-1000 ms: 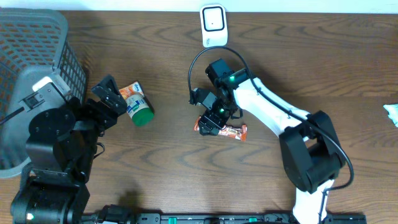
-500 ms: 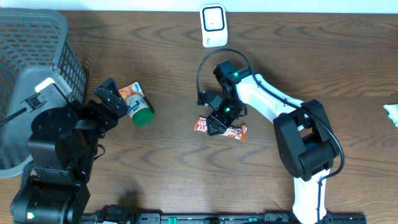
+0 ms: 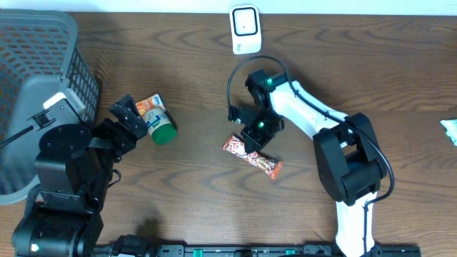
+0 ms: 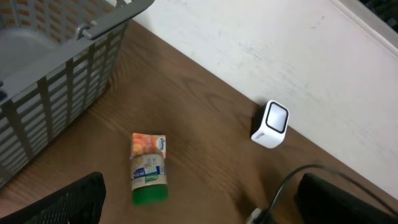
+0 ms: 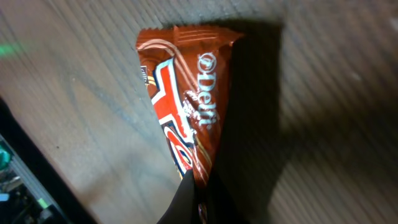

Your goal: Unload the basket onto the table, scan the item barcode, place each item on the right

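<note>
Right fingers (image 5: 193, 208): pressed together on the Delfi chocolate bar (image 5: 189, 118), near its middle.
Left fingers (image 4: 68, 202): spread, empty.
Bar: mid-counter (image 3: 178, 200), well short of the scanner (image 3: 244, 28).
Handling: light, slippery film; you should pinch the flat end seam.

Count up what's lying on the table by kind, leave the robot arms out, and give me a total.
1 grey basket
1 green-capped bottle
1 snack bar in a red-brown wrapper
1 white scanner
1 white thing at the right edge, cut off, kind unclear
Total: 5
</note>
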Action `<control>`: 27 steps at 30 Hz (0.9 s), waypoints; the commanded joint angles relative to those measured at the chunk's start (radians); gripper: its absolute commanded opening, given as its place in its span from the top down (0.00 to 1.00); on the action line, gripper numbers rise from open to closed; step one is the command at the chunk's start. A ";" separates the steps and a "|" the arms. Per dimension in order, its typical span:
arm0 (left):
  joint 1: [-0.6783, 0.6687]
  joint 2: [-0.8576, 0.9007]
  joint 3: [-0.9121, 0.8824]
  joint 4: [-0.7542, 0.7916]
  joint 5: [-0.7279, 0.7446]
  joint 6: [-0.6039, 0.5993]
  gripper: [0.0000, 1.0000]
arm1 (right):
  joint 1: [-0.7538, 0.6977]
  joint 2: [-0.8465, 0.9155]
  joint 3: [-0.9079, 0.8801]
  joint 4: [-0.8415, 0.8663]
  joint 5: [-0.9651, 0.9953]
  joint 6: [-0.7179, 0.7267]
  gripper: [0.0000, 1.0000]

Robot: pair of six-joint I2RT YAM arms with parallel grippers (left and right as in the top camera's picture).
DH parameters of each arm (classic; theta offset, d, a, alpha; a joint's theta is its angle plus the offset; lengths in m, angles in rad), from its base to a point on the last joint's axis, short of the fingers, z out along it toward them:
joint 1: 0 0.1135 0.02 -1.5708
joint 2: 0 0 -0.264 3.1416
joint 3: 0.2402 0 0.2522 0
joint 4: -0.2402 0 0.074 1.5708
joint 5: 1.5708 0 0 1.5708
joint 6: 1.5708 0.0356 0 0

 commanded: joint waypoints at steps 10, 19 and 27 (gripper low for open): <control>0.004 -0.001 0.011 -0.003 -0.093 0.010 0.01 | 0.065 0.000 0.157 -0.045 1.115 0.431 0.99; 0.004 -0.001 0.011 -0.019 -0.138 0.018 0.01 | 0.172 0.000 0.147 -0.046 1.062 0.540 0.79; 0.004 -0.001 0.011 -0.056 -0.138 0.032 0.01 | 0.040 0.000 0.175 0.000 0.526 0.376 0.19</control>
